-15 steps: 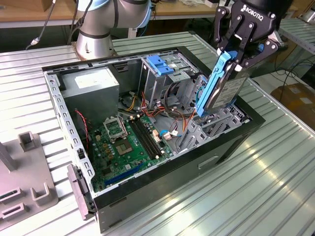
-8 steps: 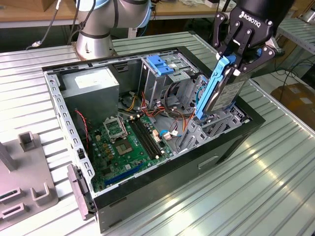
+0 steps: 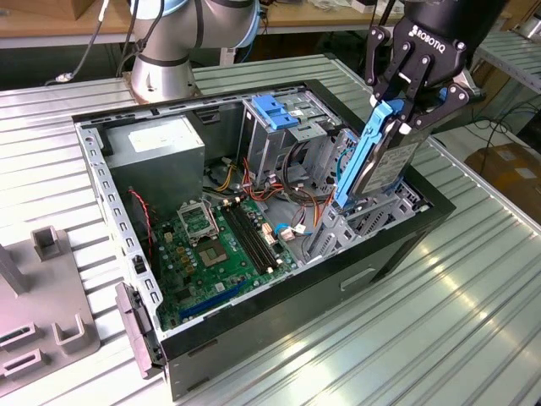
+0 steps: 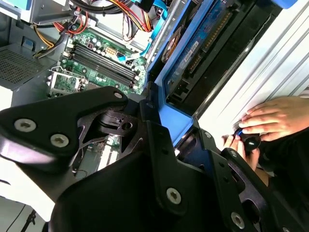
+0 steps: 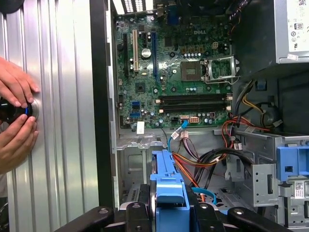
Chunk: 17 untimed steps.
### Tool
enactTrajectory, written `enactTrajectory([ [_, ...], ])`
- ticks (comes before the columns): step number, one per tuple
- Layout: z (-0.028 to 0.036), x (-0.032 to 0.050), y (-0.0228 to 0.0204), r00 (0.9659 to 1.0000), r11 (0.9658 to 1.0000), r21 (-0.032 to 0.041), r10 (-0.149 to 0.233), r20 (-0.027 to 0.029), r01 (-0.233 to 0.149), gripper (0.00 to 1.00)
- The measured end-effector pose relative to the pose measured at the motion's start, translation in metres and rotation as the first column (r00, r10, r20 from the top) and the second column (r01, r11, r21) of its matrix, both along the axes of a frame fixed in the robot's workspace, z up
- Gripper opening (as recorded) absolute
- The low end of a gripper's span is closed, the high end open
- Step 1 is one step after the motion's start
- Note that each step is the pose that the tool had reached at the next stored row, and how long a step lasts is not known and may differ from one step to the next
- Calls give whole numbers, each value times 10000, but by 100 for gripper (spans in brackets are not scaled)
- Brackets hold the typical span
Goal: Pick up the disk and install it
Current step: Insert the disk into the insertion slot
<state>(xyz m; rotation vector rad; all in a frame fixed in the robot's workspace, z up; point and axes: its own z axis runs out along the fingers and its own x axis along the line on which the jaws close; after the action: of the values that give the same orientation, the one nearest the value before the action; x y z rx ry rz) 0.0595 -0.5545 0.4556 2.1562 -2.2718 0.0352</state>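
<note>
Exterior view gives you the clearest read: the gripper (image 3: pixel 407 108) is clamped on the disk (image 3: pixel 387 165), pinching its upper end from both faces. The disk hangs below the jaws, on edge and steeply tilted, with one blue rail (image 3: pixel 362 156) facing the motherboard (image 3: pixel 224 241). I judge that the tilt suits a bay entered from above, since a flat carry would meet the cage walls.

The disk's lower end is down at the bay in the corner of the case (image 3: pixel 279 330) on the exterior view's right. It is beside the grey cage (image 3: pixel 279 139) with its blue latch (image 3: pixel 272 110) and well apart from the power supply (image 3: pixel 156 145). I cannot tell whether it touches the bay.

In the first wrist view the rail runs straight out from between the jaws toward the cables (image 5: pixel 203 159), so the hold looks centred. Two hands (image 5: pixel 17 137), presumably yours, rest on a dark knob (image 5: pixel 10 110) on the table (image 5: pixel 63 121), outside the case.
</note>
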Motion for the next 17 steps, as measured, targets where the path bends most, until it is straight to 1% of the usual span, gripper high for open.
enactTrajectory([
  [7,-6,0,-6,10000,10000,-5,-16,0,16,37],
  [9,-10,0,-7,10000,10000,-38,-16,0,16,37],
  [10,-14,1,-7,10000,10000,-72,-16,0,16,37],
  [11,-15,1,-7,10000,10000,-87,-15,0,15,37],
  [14,-17,0,-3,10000,9999,-99,-16,0,16,37],
  [15,-26,0,4,10000,9999,-119,-16,-3,16,37],
  [17,-43,0,7,10000,9999,-130,-9,-13,9,37],
])
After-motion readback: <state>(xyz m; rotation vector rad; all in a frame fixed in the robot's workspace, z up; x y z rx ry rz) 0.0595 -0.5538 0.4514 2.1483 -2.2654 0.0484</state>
